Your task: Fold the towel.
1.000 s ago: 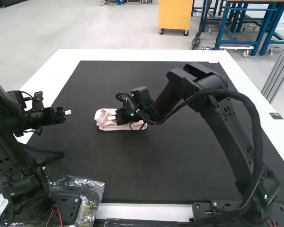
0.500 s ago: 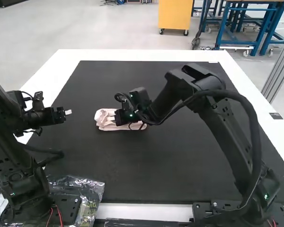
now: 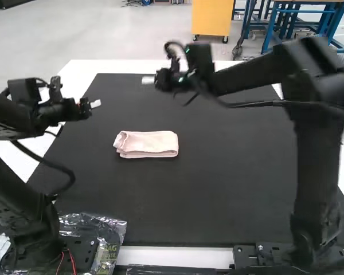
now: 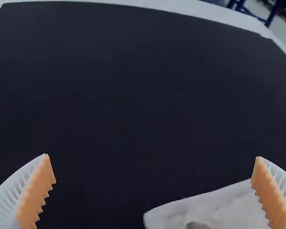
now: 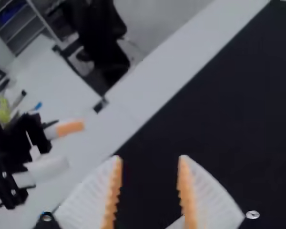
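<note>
Pink towel [image 3: 146,144] lay folded near centre after the right gripper [image 5: 150,156], unclenched like the left gripper [image 4: 152,156], withdrew to upper centre, suggesting completion.

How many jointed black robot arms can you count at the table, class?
2: in the high view, the left arm stands at the left, the right arm at the right.
</note>
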